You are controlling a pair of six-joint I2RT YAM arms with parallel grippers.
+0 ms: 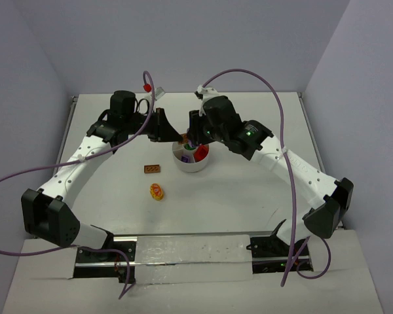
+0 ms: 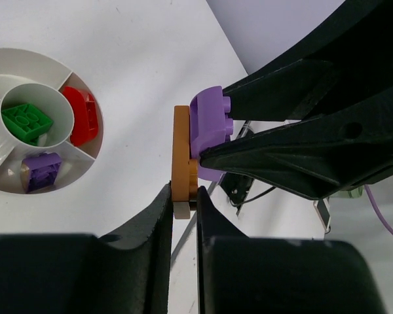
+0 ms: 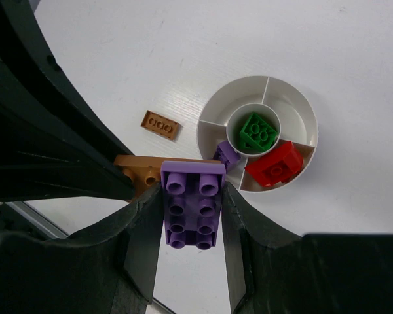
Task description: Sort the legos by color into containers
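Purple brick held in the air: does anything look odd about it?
Yes. The purple brick is stuck to a brown-orange brick, two colors joined as one piece. The right arm's jaws clamp the purple one, the left arm's jaws the brown-orange one.

Top view: pieces inside the low white round plastic dish (image 1: pixel 191 165) are small but can be told apart by color. At the dish's far-left rim, the brown-orange plastic plate (image 1: pixel 183 138) shows only as a speck between left gripper (image 1: pixel 177 135) and right gripper (image 1: pixel 192 137).
Left wrist view: dish cut off by left edge.
Right wrist view: small purple plastic brick (image 3: pixel 230 154) in the dish, half hidden behind the purple studded plate (image 3: pixel 192 203).
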